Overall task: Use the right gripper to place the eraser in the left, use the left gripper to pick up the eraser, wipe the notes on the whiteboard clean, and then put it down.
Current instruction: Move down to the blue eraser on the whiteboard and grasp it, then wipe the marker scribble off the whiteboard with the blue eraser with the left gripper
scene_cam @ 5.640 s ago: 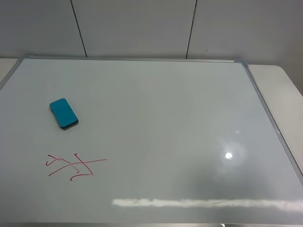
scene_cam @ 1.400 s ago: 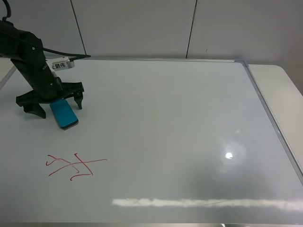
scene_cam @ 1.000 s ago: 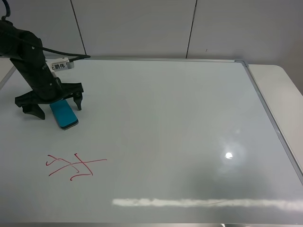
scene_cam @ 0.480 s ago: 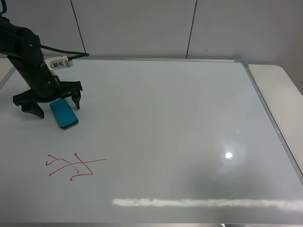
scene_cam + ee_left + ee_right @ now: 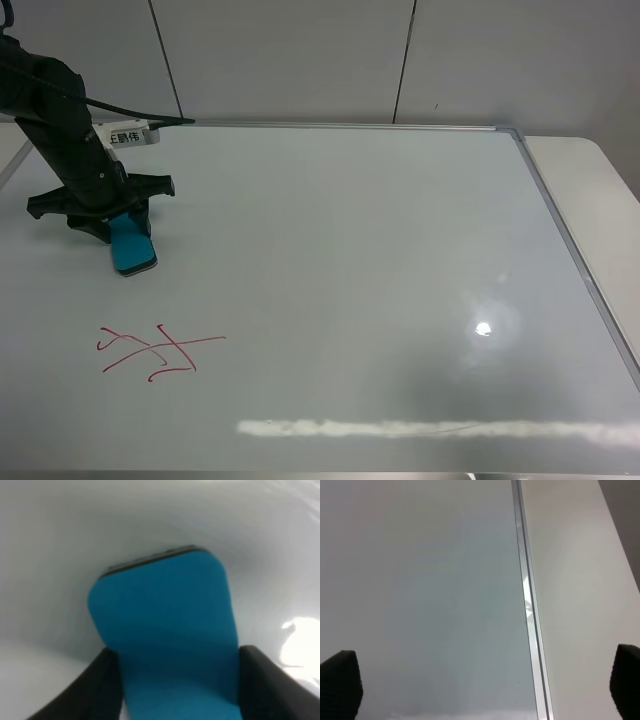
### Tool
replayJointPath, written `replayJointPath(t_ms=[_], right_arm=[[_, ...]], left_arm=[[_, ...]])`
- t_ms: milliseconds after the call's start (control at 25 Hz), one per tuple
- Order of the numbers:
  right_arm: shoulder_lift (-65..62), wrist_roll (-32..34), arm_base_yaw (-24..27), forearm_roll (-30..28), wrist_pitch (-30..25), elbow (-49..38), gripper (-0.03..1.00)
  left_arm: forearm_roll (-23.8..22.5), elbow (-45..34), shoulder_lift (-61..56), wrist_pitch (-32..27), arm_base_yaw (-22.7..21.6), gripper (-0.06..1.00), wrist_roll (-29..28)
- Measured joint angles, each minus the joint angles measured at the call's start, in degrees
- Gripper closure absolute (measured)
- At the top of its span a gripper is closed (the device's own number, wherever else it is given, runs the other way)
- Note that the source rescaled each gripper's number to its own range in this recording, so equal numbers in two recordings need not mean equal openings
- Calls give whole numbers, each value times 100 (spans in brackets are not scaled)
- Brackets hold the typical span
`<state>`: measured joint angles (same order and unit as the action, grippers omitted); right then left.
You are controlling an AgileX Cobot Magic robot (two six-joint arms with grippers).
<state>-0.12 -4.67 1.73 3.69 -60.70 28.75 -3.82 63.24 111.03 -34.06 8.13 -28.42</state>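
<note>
A big shiny white whiteboard (image 5: 350, 250) with a thin silver frame (image 5: 560, 230) lies flat on a pale desk (image 5: 590, 180) and fills most of the high view. A grey wall (image 5: 300, 60) stands behind it. A small teal-blue eraser (image 5: 131, 250), a rounded block with a dark felt bottom, is on the left part of the board, near the left edge. The black left gripper (image 5: 118, 225) comes down on it from a thick black arm (image 5: 60, 110) that has a white label box (image 5: 128, 135). This gripper is clenched on the eraser, at the end closest to the arm. In the left wrist view the eraser (image 5: 165, 630) fills the middle, and the left gripper (image 5: 180, 695) has its black fingers (image 5: 95, 690) pressed against the two long sides. The other end sticks out past them, and a thin strip of dark felt shows there. I cannot tell if the felt touches the board or is a little above it. The red marker notes (image 5: 160, 352), a few crossing scribbled lines, sit closer to the front edge of the board, apart from the eraser. The right gripper (image 5: 482, 685) shows only in the right wrist view. Its two black fingertips (image 5: 340, 685) stand far apart, so it is released and grips nothing. Under it are the board's silver frame (image 5: 527, 605) and the pale desk (image 5: 580, 580) just beside it.
</note>
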Motion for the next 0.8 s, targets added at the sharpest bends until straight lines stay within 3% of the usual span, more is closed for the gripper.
replayJointPath(t_ms=[360,800], right_arm=[[0,0,0,0,0,0,-3],[0,0,0,0,0,0,-3]], left_arm=[[19,-107,-512,-751,32,94,488],[24,-1853,-2485,-847,29,94,586]])
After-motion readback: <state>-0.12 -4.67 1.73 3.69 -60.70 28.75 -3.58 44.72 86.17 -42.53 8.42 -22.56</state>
